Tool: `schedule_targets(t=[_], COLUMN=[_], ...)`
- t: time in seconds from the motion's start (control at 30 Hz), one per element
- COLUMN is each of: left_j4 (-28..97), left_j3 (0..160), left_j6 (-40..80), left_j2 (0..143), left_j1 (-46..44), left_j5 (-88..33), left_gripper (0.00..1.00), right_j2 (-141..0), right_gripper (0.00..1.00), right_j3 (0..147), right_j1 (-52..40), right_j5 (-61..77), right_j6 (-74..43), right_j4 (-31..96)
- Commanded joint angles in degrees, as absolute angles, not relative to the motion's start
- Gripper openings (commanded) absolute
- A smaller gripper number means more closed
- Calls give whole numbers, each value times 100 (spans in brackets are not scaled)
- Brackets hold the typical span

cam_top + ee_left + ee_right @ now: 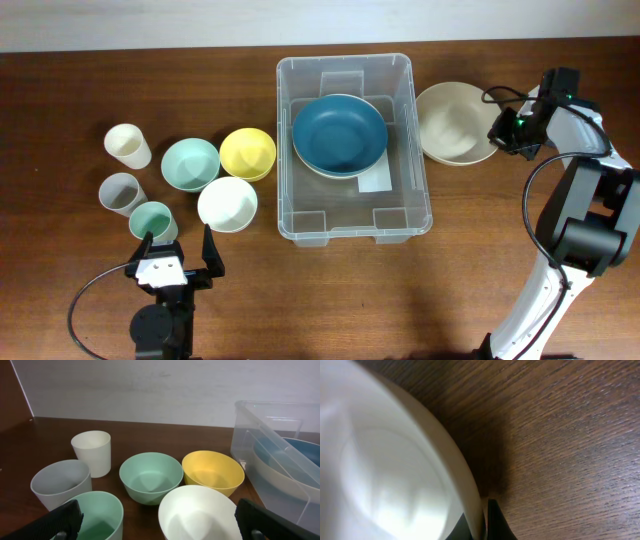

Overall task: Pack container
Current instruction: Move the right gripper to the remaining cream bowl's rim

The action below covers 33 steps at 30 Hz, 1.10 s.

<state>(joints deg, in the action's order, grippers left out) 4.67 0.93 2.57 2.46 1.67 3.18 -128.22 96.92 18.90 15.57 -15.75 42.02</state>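
Observation:
The clear container [420, 190] stands mid-table with a blue bowl [339, 135] in it, stacked on a cream bowl. Its wall shows in the left wrist view [250, 440]. My right gripper [503, 132] is shut on the right rim of a beige bowl [452, 122] just right of the container; the rim [470, 495] sits between the fingers [484, 522]. My left gripper [178, 250] is open and empty at the front left, its fingers [160, 527] on either side of the view, just short of the white bowl [197, 515] and the mint cup [97, 512].
Left of the container: yellow bowl [248, 153], mint bowl [190, 164], white bowl [227, 204], cream cup [128, 145], grey cup [121, 193], mint cup [152, 220]. Right arm's cable loops near the right edge.

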Motion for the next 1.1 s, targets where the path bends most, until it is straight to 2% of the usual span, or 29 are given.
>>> schedule_targets(t=[0.0, 0.4, 0.57, 0.73, 0.77, 0.8, 0.83, 0.97, 1.07], left_j4=[454, 454, 454, 454, 454, 454, 454, 454, 454], left_j3=[51, 51, 51, 51, 51, 51, 51, 51, 51], left_j6=[163, 163, 163, 163, 163, 163, 163, 163, 163], left_j2=[217, 217, 217, 217, 217, 217, 217, 217, 217], left_j1=[150, 150, 150, 150, 150, 150, 150, 150, 150], left_j5=[272, 274, 272, 272, 272, 272, 274, 272, 272], left_gripper=[99, 100, 100, 100, 100, 100, 100, 100, 100], right_j2=[-12783, -11043, -10416, -10383, -10431, -10492, -10565, -10886, -11207], right_gripper=[4, 4, 4, 4, 8, 36, 54, 85, 94], right_j3=[9721, 10049, 10047, 10018, 10009, 9990, 9950, 9762, 9618], right_j1=[2010, 3162, 3144, 3116, 3116, 3116, 3116, 3114, 3116], right_j5=[1584, 1588, 1588, 1588, 1588, 1586, 1588, 1590, 1592], right_j6=[-1330, -1083, -746, -749, -746, -746, -703, -484, -445], right_j4=[4272, 5137, 5430, 5487, 5485, 5476, 5461, 5339, 5221])
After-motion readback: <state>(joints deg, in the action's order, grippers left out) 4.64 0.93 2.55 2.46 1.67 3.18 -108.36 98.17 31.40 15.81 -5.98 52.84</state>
